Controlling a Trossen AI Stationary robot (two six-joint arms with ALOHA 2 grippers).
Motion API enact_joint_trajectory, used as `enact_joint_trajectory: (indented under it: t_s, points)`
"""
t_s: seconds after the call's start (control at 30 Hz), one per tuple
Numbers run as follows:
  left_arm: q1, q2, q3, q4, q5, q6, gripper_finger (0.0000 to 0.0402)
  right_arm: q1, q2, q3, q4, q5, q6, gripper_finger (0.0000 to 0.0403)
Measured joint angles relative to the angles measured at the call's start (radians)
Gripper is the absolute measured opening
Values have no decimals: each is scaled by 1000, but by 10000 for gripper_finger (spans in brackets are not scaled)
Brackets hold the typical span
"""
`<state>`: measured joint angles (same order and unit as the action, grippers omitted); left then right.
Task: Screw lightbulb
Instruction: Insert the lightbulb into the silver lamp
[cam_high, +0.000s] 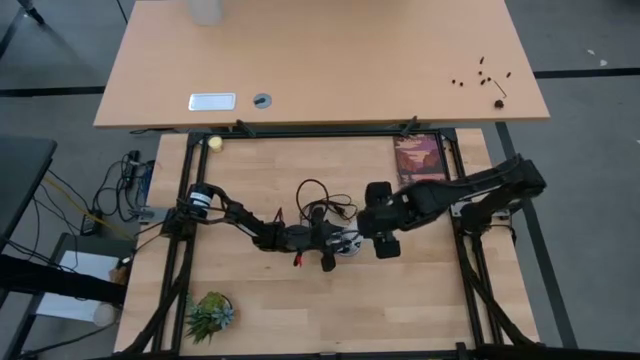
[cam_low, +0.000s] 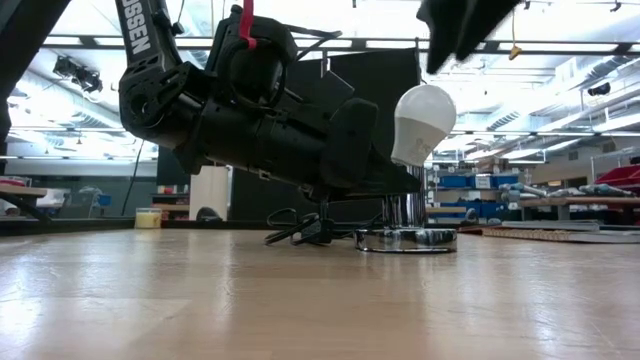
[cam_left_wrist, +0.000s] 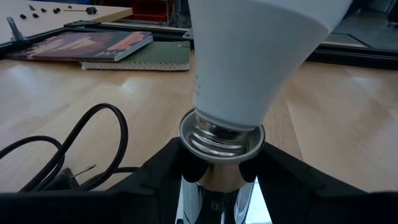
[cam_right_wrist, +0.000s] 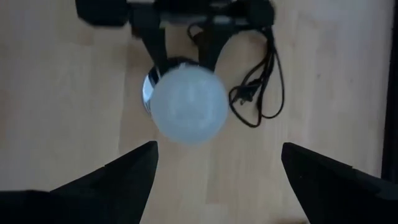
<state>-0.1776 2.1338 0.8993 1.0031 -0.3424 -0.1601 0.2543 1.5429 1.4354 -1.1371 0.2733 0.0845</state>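
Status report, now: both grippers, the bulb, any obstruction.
Left gripper shut on socket stem. Right gripper open, above lightbulb, not touching. Lightbulb tilted in socket. Black cord beside base, clear of the bulb.

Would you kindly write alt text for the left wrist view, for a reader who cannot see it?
A white lightbulb stands tilted with its silvery screw base in a shiny metal socket, which the left tool grips between its dark fingers. A black cord loops over the wooden table, and two books lie beyond.
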Motion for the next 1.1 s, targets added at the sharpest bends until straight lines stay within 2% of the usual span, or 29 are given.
enact_joint_trajectory:
  t_s: [0.17, 0.3, 0.43, 0.63, 0.87, 1.0, 1.1]
  points:
    - [0, 0, 0, 0, 1, -1, 184, 2, -33, -172, 123, 20, -47, 351]
    - [0, 0, 0, 0, 2, -1, 184, -11, -14, -221, 202, 22, -104, 351]
    - [0, 0, 0, 0, 4, -1, 184, -47, 25, -218, 268, 4, -160, 351]
    - [0, 0, 0, 0, 5, -3, 184, -88, 112, -187, 284, -135, -198, 352]
    - [-1, 0, 0, 0, 4, -6, 184, -86, 174, -116, 277, -147, -257, 352]
    - [-2, 0, 0, 0, 2, -9, 184, -108, 174, -116, 244, -148, -259, 350]
    - [-2, 0, 0, -5, 1, -27, 184, -120, 144, -112, 109, -165, -177, 345]
